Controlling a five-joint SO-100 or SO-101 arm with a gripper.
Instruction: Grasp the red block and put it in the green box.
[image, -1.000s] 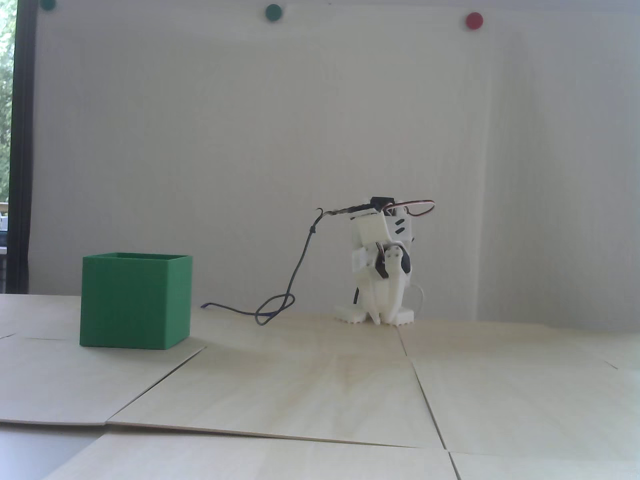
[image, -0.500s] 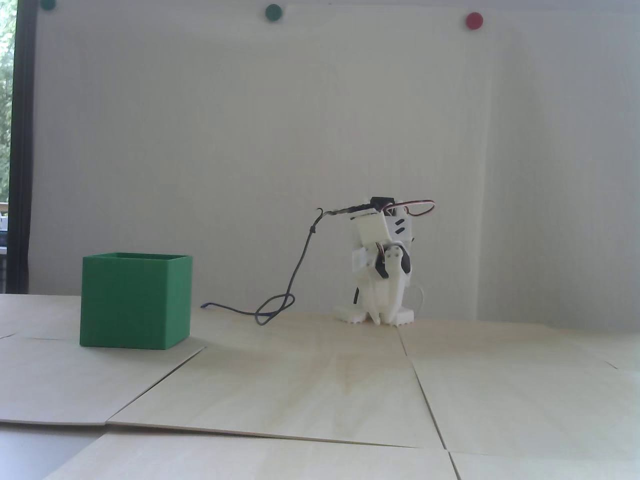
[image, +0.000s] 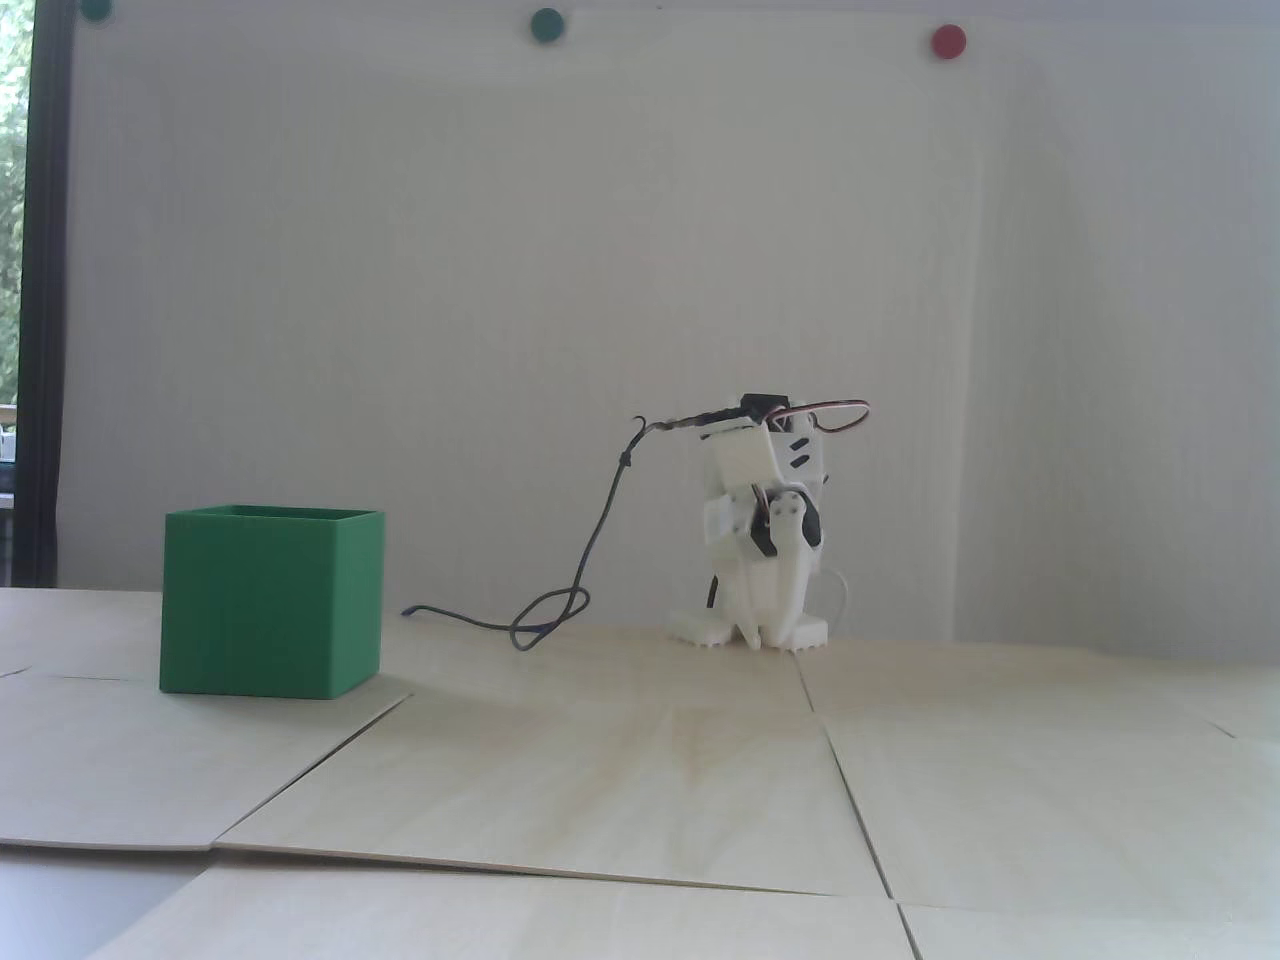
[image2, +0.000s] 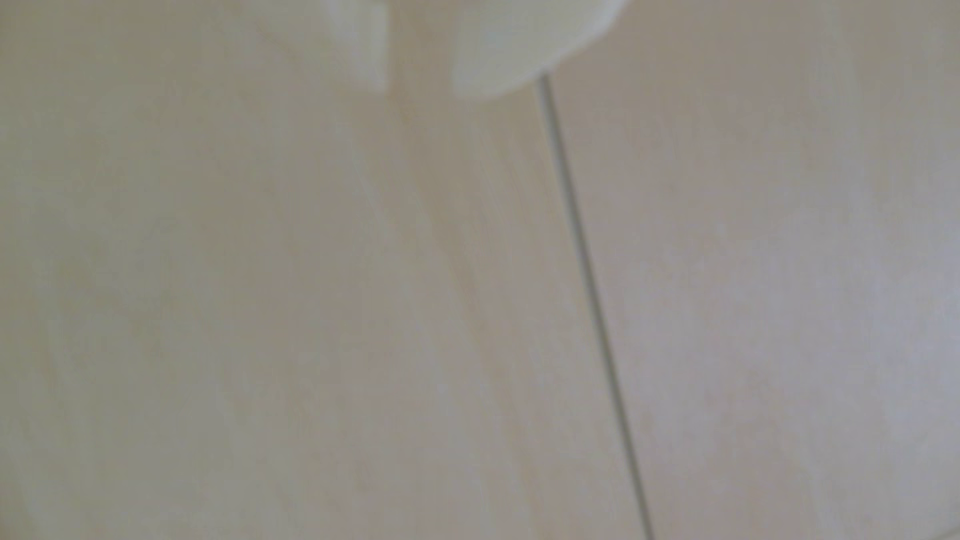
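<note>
The green box (image: 270, 600) stands on the wooden table at the left of the fixed view, with its open top level with the folded arm. The red block is not in view in either camera. My white arm is folded at the back centre, against the wall. Its gripper (image: 762, 638) points down at a slant, just above the table in front of the arm's base. In the wrist view the blurred white fingertips (image2: 519, 46) enter from the top edge, and the gripper (image2: 421, 91) is shut with nothing between the jaws.
A dark cable (image: 560, 610) loops on the table between the box and the arm. The table is made of plywood sheets with seams (image: 850, 790), and one sheet edge lifts at the front left. A panel seam (image2: 587, 270) runs under the gripper.
</note>
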